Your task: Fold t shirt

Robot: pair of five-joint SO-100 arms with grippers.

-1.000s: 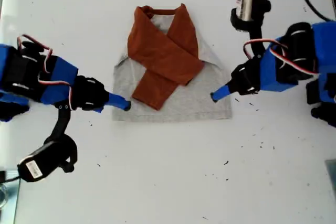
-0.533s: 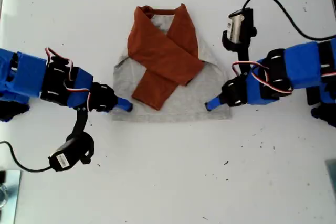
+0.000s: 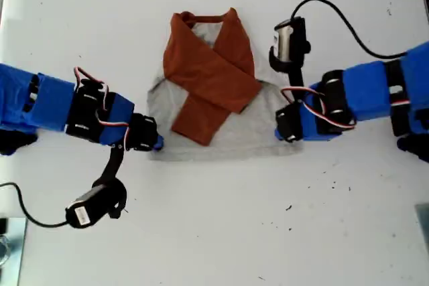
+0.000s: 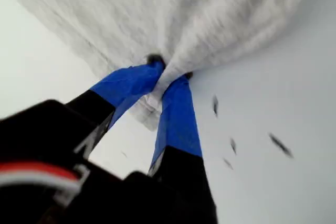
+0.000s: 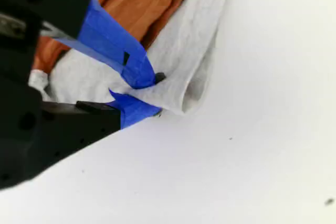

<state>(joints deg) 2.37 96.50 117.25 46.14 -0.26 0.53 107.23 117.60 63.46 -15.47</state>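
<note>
The shirt lies flat mid-counter, orange sleeves crossed over the grey body. My first gripper is clenched on a bunched hem corner; my second gripper pinches the other hem corner, fabric between its fingers. In the exterior view the first is the arm on the right, the second the arm on the left. Judged light, soft and limp: it will sag, so the two hem corners are the right holds, lifted evenly.

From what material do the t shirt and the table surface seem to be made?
The t shirt looks like soft knit fabric, probably cotton jersey: a heathered grey body that bunches into folds where each claw pinches it, with matte rust-orange sleeves. The table seems a hard, smooth white board, perhaps laminate; it is flat and slightly speckled.
</note>
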